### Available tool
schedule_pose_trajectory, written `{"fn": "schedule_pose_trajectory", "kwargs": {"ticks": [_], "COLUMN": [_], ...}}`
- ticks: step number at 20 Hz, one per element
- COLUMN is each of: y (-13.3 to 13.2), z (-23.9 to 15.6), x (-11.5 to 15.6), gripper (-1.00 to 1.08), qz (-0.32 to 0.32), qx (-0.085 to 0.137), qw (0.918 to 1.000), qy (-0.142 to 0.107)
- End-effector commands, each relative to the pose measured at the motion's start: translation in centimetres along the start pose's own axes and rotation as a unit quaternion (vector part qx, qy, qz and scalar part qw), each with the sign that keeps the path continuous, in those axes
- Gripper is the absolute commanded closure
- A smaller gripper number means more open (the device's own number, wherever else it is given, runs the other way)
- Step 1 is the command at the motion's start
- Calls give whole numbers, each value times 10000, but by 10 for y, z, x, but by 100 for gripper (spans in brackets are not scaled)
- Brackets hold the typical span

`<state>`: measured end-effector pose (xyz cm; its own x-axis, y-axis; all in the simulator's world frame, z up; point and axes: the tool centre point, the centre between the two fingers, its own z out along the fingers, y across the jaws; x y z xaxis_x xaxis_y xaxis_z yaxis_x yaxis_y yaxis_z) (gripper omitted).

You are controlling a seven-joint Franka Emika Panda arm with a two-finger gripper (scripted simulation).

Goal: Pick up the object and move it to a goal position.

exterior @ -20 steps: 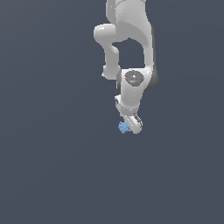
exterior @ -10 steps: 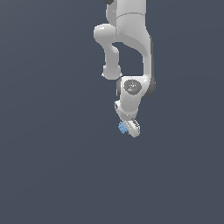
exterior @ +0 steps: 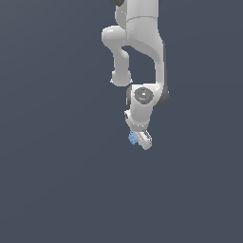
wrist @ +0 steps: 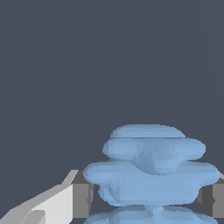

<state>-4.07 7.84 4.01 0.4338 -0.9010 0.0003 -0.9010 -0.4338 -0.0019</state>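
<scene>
The light-blue object [wrist: 151, 175] is held between the pads [wrist: 81, 200] of the end effector [exterior: 138, 138], closed on both sides, so it can be carried toward the goal.

Lumpy light-blue object [exterior: 133, 138] between pincer [exterior: 138, 140] fingers
</scene>
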Motion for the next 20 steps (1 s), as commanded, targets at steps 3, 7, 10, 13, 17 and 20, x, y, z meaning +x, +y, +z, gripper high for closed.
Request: {"fn": "schedule_pose_trajectory", "kwargs": {"ticks": [3,7,10,13,17,20], "y": [1,-2,-8,-17,-35,-51], "z": [1,0,-1,-3,-7,-10], "x": [0,-1,-3,-7,-14,-21], "gripper": [108,108,108,108,108,108], "qz": [2,-1,-1,-1,-1,-1], "qx": [-10,-1,-1,-1,-3,-3], "qw": [10000,10000,10000,10000,10000,10000], "qy": [-2,-1,-1,-1,1,1]}}
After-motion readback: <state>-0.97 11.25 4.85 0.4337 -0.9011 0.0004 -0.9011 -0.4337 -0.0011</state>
